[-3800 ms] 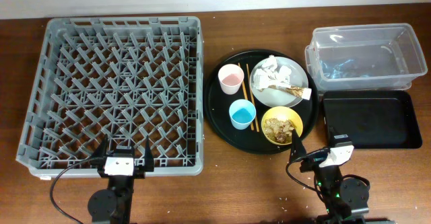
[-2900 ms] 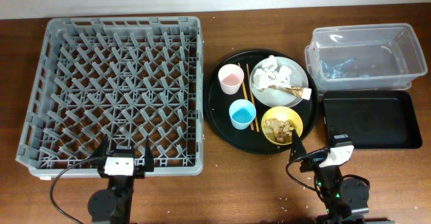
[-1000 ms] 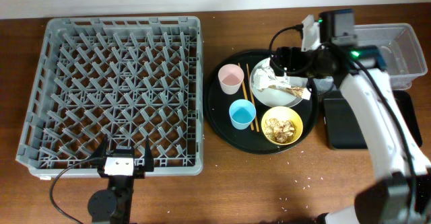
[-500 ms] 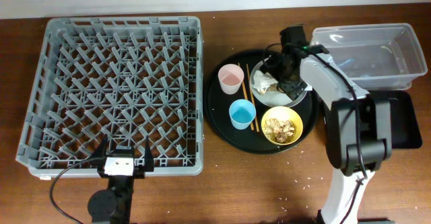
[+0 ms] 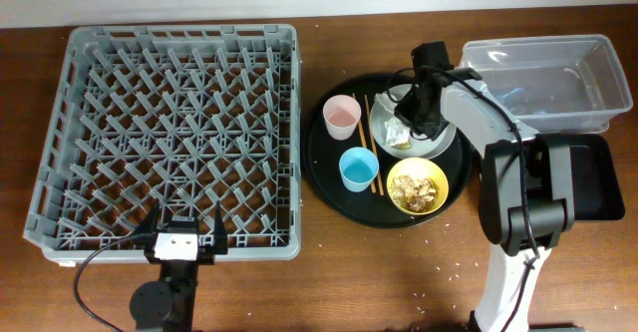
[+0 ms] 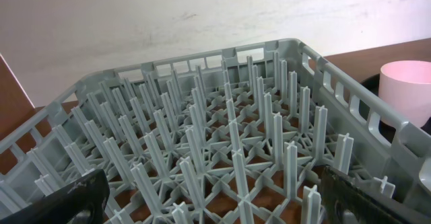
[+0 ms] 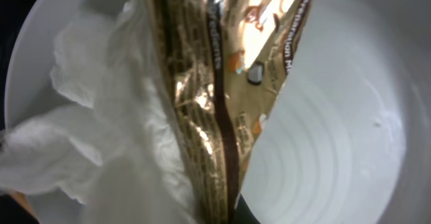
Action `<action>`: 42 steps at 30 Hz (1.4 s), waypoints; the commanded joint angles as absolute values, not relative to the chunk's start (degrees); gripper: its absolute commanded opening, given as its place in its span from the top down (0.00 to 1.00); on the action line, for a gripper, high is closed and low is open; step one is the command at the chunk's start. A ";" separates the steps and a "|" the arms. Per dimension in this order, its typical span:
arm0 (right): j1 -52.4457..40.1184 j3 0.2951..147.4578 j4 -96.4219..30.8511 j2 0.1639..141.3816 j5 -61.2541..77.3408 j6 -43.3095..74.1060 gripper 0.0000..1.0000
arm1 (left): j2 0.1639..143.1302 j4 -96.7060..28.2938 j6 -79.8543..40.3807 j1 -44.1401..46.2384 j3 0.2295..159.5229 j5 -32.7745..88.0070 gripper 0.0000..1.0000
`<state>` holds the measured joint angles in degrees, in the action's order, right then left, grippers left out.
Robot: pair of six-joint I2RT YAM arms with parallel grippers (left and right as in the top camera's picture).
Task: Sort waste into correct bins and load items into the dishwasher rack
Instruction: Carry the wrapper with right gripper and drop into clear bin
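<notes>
My right gripper [image 5: 413, 125] is low over the pale plate [image 5: 442, 145] on the round black tray. In the right wrist view it [image 7: 225, 210] is shut on a gold printed wrapper [image 7: 222, 83], with a crumpled white napkin [image 7: 87, 150] pressed against the wrapper's left side over the plate [image 7: 337, 136]. The yellow bowl [image 5: 418, 185] holds food scraps. The pink cup [image 5: 342, 116], blue cup [image 5: 357, 167] and chopsticks [image 5: 370, 143] lie beside the plate. My left gripper [image 5: 182, 227] stands open at the near edge of the grey rack [image 5: 169, 133], nothing between its fingers [image 6: 67, 197].
The clear tub [image 5: 548, 78] stands at the back right, with the shallow black tray [image 5: 593, 177] in front of it, partly hidden by my right arm. The round black tray [image 5: 329, 187] carries all the dishes. The table in front of it is bare. The pink cup [image 6: 407, 89] shows past the rack wall [image 6: 350, 96].
My right arm came from the table's near edge to the plate, lowered onto it and shut on the gold wrapper. The left arm has not moved.
</notes>
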<state>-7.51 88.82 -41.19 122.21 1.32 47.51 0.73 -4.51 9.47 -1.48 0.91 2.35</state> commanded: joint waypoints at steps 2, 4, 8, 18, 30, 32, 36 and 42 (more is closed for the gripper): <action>-7.86 94.63 -45.47 120.49 6.04 33.54 0.96 | 0.34 -4.54 10.39 -1.78 0.51 2.15 0.00; -7.81 100.16 -50.92 117.64 5.96 29.98 0.96 | 0.34 -4.54 10.39 -1.78 0.51 2.15 0.00; -5.58 111.15 -58.46 112.79 3.14 27.42 0.96 | 0.34 -4.54 10.39 -1.78 0.51 2.15 0.00; 9.43 114.54 -56.40 114.43 -13.19 41.21 0.96 | 0.34 -4.54 10.39 -1.78 0.51 2.15 0.00; 10.57 115.96 -54.52 120.86 -12.99 33.36 0.10 | 0.34 -4.54 10.39 -1.78 0.49 2.17 0.00; 10.57 118.06 -58.22 117.60 -10.48 29.02 0.10 | 0.34 -4.54 10.39 -1.78 0.51 2.17 0.00; 10.15 121.54 -68.36 108.99 5.19 17.39 0.10 | 0.34 -4.54 10.39 -1.78 0.51 2.15 0.00; 5.10 120.16 -88.68 105.36 11.62 16.71 0.12 | 0.34 -4.54 10.39 -1.78 0.51 2.15 0.00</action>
